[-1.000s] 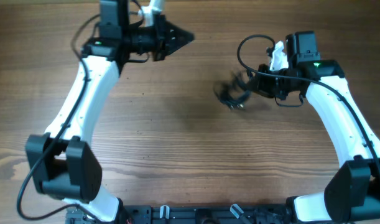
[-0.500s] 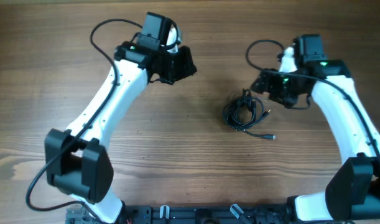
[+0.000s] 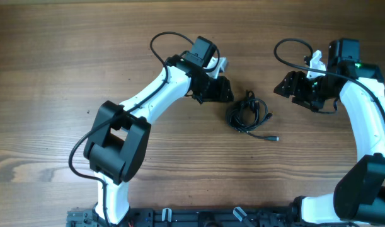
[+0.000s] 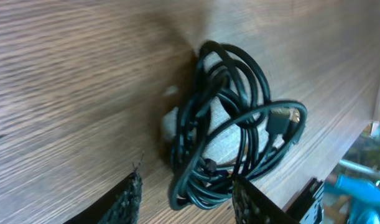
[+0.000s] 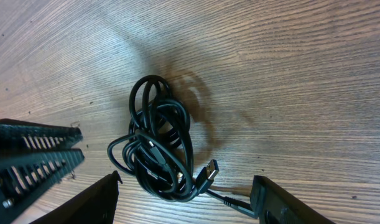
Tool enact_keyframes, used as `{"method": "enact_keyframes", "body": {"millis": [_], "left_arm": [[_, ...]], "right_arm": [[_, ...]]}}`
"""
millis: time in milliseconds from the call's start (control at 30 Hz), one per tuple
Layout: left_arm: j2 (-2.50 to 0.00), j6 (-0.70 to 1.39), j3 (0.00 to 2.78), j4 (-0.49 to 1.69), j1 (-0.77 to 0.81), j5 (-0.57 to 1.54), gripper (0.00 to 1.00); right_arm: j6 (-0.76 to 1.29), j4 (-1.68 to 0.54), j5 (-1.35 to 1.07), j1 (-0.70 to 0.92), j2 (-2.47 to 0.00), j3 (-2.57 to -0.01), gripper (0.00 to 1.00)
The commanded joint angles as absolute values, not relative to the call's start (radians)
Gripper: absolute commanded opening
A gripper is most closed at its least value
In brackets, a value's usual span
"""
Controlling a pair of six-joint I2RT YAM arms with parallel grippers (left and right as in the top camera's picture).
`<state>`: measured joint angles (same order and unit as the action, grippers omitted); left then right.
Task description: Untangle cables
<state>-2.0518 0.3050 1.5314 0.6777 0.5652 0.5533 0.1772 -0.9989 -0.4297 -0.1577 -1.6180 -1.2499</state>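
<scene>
The cables (image 3: 246, 115) lie as one knotted black bundle on the wooden table (image 3: 179, 164), with one plug end (image 3: 275, 138) trailing toward the front right. My left gripper (image 3: 225, 93) is just left of the bundle. In the left wrist view its gripper (image 4: 190, 202) is open, and the near loops of the cables (image 4: 233, 134) lie between the fingertips (image 4: 130, 199) without being pinched. My right gripper (image 3: 285, 86) is off to the bundle's right. It is open (image 5: 190, 205), a short way from the cables (image 5: 162, 149), and a USB plug (image 5: 208, 169) lies on the table beyond its fingers.
The left gripper's ribbed finger (image 5: 28, 162) shows at the left edge of the right wrist view. Thick black arm wires loop above each wrist (image 3: 170, 39) (image 3: 287, 49). A black rail (image 3: 198, 217) runs along the table's front edge.
The right gripper opened, let the bundle drop on the table and drew back to the right. The left arm came down toward the bundle, and its jaws opened.
</scene>
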Motion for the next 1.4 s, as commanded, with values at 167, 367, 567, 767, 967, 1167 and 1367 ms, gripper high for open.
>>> {"method": "enact_keyframes", "body": {"millis": [167, 367, 567, 767, 967, 1167, 1367], "left_arm": [[-2.144, 0.213, 1.535, 0.680, 0.619, 0.496, 0.46], [-2.160, 0.213, 1.535, 0.716, 0.664, 0.496, 0.36], [-2.197, 0.240, 1.535, 0.709, 0.665, 0.496, 0.18], [-2.124, 0.296, 1.561, 0.749, 0.590, 0.511, 0.04], [-1.879, 0.343, 1.583, 0.738, 0.532, 0.511, 0.04], [-1.794, 0.356, 1.583, 0.717, 0.519, 0.646, 0.04], [-1.794, 0.357, 1.583, 0.625, 0.484, 0.891, 0.04]], "right_arm": [[0.157, -1.005, -0.454, -0.154, -1.602, -1.264, 0.70], [0.157, -1.006, -0.453, -0.154, -1.602, -1.264, 0.70], [0.160, -1.008, -0.454, -0.154, -1.602, -1.264, 0.70], [0.105, -0.994, -0.598, -0.130, -1.579, -1.266, 0.65], [0.136, -0.958, -0.613, 0.019, -1.432, -1.345, 0.61], [0.275, -0.866, -0.597, 0.124, -1.410, -1.345, 0.44], [0.366, -0.804, -0.524, 0.185, -1.430, -1.339, 0.36]]}}
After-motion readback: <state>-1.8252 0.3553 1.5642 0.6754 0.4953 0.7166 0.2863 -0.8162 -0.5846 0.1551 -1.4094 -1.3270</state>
